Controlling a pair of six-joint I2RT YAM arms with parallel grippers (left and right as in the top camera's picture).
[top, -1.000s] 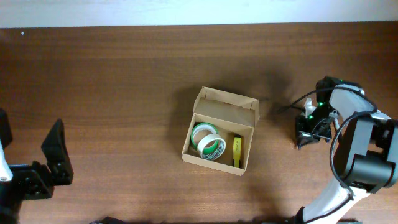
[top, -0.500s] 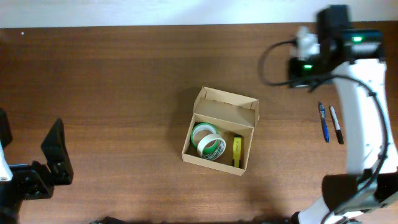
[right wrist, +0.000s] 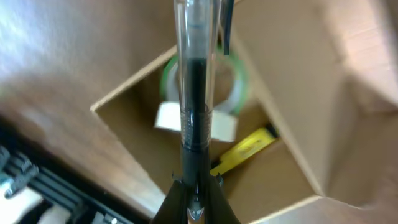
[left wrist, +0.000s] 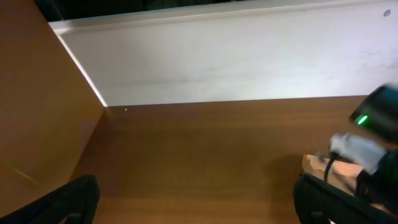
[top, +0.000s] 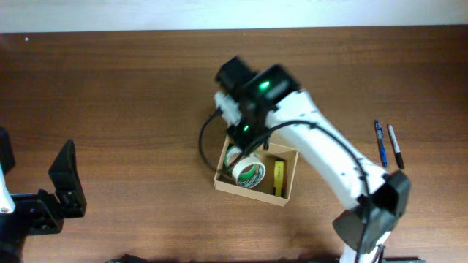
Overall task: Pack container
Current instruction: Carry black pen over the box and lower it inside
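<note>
Hovering over container (right wrist: pixel 273 74), right hand (right wrist: pixel 194 202) with pen (right wrist: pixel 194 93).

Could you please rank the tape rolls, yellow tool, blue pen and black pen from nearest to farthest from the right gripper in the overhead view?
From the right gripper, holding a clear pen:
1. Tape rolls, in the box's left half.
2. Yellow tool, by its right wall.
3. Blue pen, on the table, far right.
4. Black pen, just beyond it.
</note>
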